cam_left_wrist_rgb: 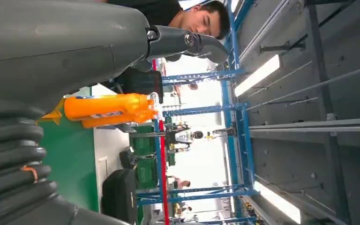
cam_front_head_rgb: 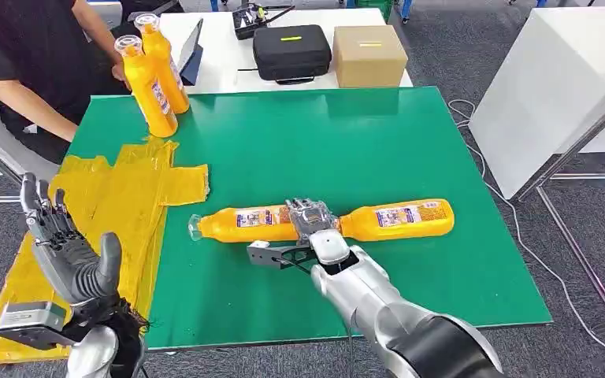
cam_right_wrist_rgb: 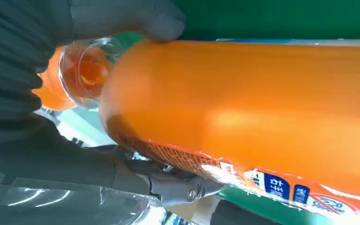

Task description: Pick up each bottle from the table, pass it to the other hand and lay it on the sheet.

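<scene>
Nearest you, at the lower left of the head view, your left hand (cam_front_head_rgb: 67,256) is raised with fingers spread, holding nothing, above the yellow sheet (cam_front_head_rgb: 110,205), which carries no bottle. At centre, your right hand (cam_front_head_rgb: 312,218) lies over the junction of two bottles lying end to end on the green mat (cam_front_head_rgb: 347,150): the left bottle (cam_front_head_rgb: 244,223) and the right bottle (cam_front_head_rgb: 398,220). The right wrist view shows its fingers around an orange body (cam_right_wrist_rgb: 243,112), though which bottle I cannot tell. So the first pick appears barely begun; handover and laying remain. Two standing bottles (cam_front_head_rgb: 154,75) wait at the upper left beside a person (cam_front_head_rgb: 24,55). You have open mat between the hands, and the mat's right edge is near the right bottle.
</scene>
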Controlling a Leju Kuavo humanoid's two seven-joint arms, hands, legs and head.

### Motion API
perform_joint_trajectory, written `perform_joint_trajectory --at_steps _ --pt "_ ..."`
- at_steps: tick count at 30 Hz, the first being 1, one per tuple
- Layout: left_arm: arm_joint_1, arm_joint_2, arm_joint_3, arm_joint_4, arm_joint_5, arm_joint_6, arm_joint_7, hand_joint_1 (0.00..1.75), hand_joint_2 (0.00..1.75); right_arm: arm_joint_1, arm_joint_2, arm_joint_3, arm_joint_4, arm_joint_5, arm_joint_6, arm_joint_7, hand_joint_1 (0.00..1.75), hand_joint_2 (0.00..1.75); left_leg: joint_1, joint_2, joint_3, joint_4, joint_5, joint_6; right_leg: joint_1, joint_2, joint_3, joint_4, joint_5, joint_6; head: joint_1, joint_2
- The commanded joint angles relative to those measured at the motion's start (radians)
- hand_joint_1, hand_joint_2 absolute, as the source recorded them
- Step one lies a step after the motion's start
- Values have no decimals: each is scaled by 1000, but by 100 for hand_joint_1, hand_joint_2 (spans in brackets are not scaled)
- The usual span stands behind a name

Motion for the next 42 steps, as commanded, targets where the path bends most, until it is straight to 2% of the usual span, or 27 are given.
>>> perform_joint_trajectory --at_steps 1,13,18,21,26,28,31,42 --pt "-4 -2 31 1 6 -2 4 0 0 19 -4 27 88 -4 28 -11 175 175 1 -1 3 -2 0 -3 0 -1 4 -2 0 0 0 0" --pt "6 2 23 1 11 -17 4 0 0 31 -17 22 93 -11 29 -5 175 175 1 -1 4 -2 0 -2 1 -1 5 -3 0 0 0 0" --pt "4 -2 27 25 31 -34 4 0 0 43 -23 -45 46 -86 -78 -27 175 175 1 -2 5 -2 0 -2 0 -2 5 -2 0 0 -1 0" --pt "23 -15 67 42 69 -90 4 0 0 47 -17 -116 -69 -182 -185 -70 175 175 0 -1 4 -1 0 -2 0 -1 4 -2 0 0 -1 0" --pt "23 -15 67 42 69 -90 4 0 0 47 -17 -116 -69 -182 -185 -70 175 175 0 -1 2 0 -1 -2 0 -1 3 -1 -1 0 0 0" --pt "43 -24 90 42 80 -111 4 0 0 79 -14 -131 -187 -235 -235 -107 175 175 0 -1 1 -1 -1 -2 0 -1 2 -1 -1 0 0 0" --pt "64 -45 135 89 144 -208 4 0 0 174 -50 -55 -471 -319 -187 -91 175 175 0 2 1 -1 -1 -2 0 1 1 -1 -1 0 0 0" --pt "71 -47 136 92 140 -207 4 0 0 197 -58 -43 -500 -324 -190 -94 175 175 0 0 -2 -1 -2 -3 0 -1 -1 -1 -1 0 0 0"
